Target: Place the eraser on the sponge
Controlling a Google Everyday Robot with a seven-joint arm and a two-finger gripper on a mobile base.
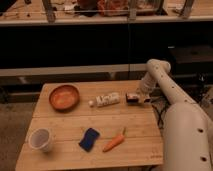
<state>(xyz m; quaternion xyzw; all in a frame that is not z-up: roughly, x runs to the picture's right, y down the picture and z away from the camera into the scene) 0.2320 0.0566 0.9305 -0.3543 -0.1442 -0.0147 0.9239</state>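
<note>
The eraser [131, 98], a small dark block with a pale band, lies on the wooden table [75, 122] near its far right edge. My gripper [138, 96] reaches down from the white arm on the right and sits right at the eraser, touching or around its right end. The blue sponge [89, 139] lies flat near the table's front, well to the left of the gripper and closer to the camera.
An orange carrot [114, 142] lies just right of the sponge. A white packet [107, 99] rests left of the eraser. An orange bowl [64, 97] stands at the back left, a white cup [41, 139] at the front left. Dark shelving rises behind the table.
</note>
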